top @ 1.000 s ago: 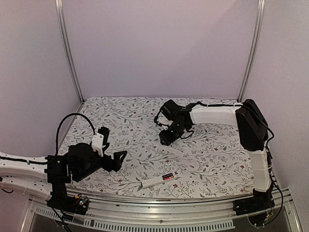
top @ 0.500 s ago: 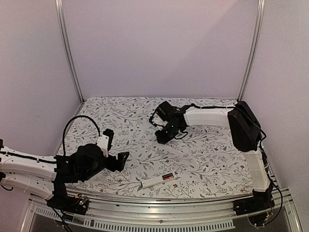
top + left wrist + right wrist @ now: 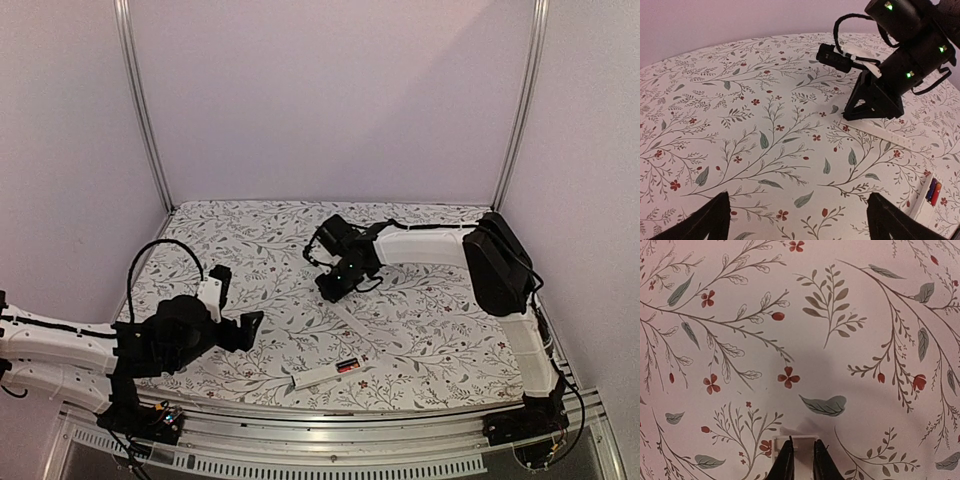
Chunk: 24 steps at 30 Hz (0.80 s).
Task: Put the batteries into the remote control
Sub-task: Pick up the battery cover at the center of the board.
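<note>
The right gripper point(image 3: 803, 454) points down at a slant near the middle of the table. Its two black fingers point(image 3: 785, 462) are drawn close, leaving only a narrow gap. Under their tips lies the square end of a thin white cover plate point(image 3: 799, 440). Whether the fingers pinch the plate or only rest over it cannot be told.

The plate lies flat on the flowered tablecloth point(image 3: 865, 315) and runs from the gripper toward the near right. Well apart from it, close to the near edge, lies the remote control point(image 3: 318, 377), a slim white bar. The batteries point(image 3: 348, 366), one red and one dark, sit side by side in the open compartment at its right end. The left gripper point(image 3: 243, 330) hovers left of the remote with its jaws wide, holding nothing.

The batteries look loaded, so the step in hand appears to be fetching the cover. The next move calls for a sure hold on a thin, flat piece, then lining it up over the compartment.

Only the right wrist view shows the plate's end at the fingertips; from above, the gripper hides it. The left wrist view shows the plate's length stretching out from under the right gripper. The right wrist view shows neither the remote nor the batteries.
</note>
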Each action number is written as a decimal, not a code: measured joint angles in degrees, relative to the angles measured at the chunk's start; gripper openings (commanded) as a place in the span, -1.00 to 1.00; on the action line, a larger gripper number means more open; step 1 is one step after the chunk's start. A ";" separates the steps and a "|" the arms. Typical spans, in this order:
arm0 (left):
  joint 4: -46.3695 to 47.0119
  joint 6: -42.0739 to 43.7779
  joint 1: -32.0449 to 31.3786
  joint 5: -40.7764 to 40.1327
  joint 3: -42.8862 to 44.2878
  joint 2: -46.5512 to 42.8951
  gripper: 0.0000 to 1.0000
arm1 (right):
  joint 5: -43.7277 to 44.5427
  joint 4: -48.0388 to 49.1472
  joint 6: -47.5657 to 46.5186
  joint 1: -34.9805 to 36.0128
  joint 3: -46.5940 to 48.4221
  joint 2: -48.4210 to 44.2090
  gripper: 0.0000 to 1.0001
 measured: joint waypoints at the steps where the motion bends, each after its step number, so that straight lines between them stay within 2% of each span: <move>1: 0.04 0.00 0.07 0.11 -0.17 0.00 0.90 | 0.11 -0.02 0.00 0.15 0.17 0.00 -0.74; 24: 1.18 1.46 1.68 1.75 -0.46 0.09 0.90 | 4.04 -2.43 0.15 1.55 2.36 1.14 -0.84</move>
